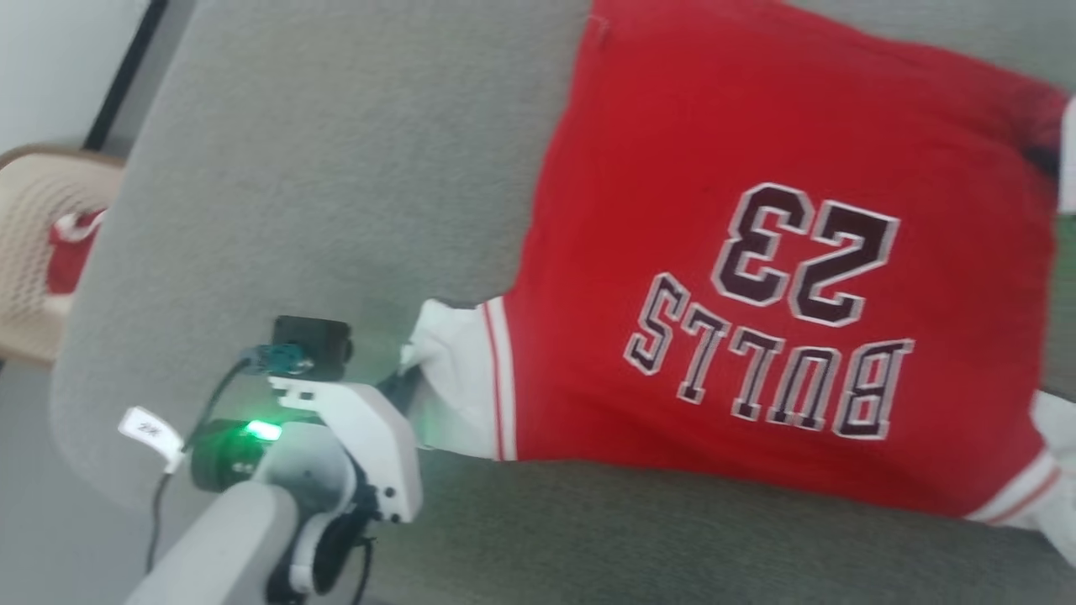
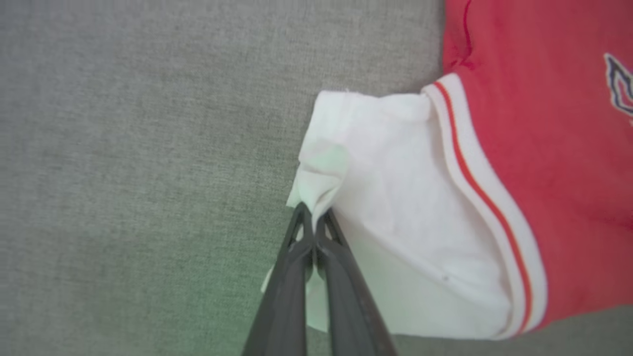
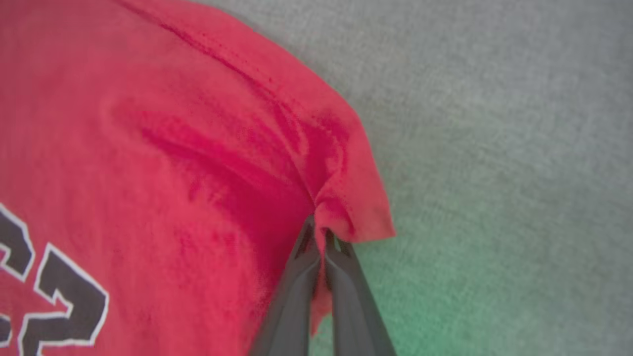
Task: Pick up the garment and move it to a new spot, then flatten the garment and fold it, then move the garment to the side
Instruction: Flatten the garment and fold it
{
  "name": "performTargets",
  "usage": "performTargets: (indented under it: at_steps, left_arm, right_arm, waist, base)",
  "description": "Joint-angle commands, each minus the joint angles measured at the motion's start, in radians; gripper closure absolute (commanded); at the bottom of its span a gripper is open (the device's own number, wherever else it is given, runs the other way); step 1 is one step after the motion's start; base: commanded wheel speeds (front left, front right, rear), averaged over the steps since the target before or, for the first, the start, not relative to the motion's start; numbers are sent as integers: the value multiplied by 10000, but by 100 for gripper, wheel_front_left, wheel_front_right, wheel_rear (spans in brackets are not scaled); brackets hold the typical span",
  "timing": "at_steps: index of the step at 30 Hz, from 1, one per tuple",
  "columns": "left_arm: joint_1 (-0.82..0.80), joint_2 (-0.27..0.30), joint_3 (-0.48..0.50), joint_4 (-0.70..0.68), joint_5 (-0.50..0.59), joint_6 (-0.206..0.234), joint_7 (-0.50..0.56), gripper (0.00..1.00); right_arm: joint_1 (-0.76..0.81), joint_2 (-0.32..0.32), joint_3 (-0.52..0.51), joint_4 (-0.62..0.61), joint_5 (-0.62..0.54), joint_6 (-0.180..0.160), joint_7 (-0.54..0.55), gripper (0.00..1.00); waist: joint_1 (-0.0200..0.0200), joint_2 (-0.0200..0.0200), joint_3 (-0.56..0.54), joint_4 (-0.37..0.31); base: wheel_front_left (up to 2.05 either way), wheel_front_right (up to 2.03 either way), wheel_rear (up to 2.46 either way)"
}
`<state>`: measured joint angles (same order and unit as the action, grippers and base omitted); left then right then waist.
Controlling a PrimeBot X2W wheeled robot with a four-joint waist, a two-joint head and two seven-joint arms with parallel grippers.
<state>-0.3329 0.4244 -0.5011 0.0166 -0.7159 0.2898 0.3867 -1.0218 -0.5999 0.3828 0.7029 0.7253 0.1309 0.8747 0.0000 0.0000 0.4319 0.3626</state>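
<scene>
- Head view: one garment point(image 1: 756, 168) is lying print-up across the right part of the grey cushion point(image 1: 319, 168), its "23" and lettering reading upside down, with two white sleeves showing (one at each side). Bare grey is stretching wide toward the cushion's left edge and rounded near-left corner, and a narrower strip is running along the near side. The left gripper point(image 1: 403, 378) is meeting the left sleeve's tip. Past the left edge, one beige chair point(image 1: 34, 210) is carrying one small red-and-white cloth point(image 1: 71, 252).
- Left wrist view: the left gripper point(image 2: 314, 217) is pressing its two fingers together on a tuck of the garment's point(image 2: 395, 198) white sleeve; open cushion point(image 2: 123, 173) is lying beside it.
- Right wrist view: the right gripper point(image 3: 319, 232) is pinching a red corner of the garment point(image 3: 148, 123); bare cushion point(image 3: 494, 123) is spreading beyond that edge.
</scene>
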Motion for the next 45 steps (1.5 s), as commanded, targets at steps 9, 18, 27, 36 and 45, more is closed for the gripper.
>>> performTargets:
  at_steps: [9, 18, 27, 36, 45]
  left_arm:
    - [361, 864, 553, -483, 90, 418, 219, 100]
    - [846, 1586, 947, -1001, 42, 817, 499, 100]
    - [755, 1716, 913, -1180, 37, 796, 623, 100]
    - [556, 1580, 795, -852, 14, 608, 488, 100]
    - [584, 1552, 848, -582, -73, 500, 267, 100]
  right_arm:
    - [1615, -723, 930, -2516, 1602, -4, 270, 100]
    - [4224, -1324, 415, -4968, 2473, -2, 649, 100]
    - [7496, -597, -1189, -5916, 2057, -2, 209, 100]
    - [7896, 671, -1521, -4704, 832, -19, -939, 78]
    - [7739, 693, -1827, -4842, 362, -56, -1569, 0]
  waist:
    - [0, 0, -996, -1789]
    - [0, 0, -1490, -2965]
    - [0, 0, -1501, -3247]
    - [0, 0, -1437, -3186]
    - [0, 0, -1546, -3170]
  base:
    - [0, 0, 0]
    - [0, 0, 0]
    - [0, 0, 0]
    - [0, 0, 0]
    - [0, 0, 0]
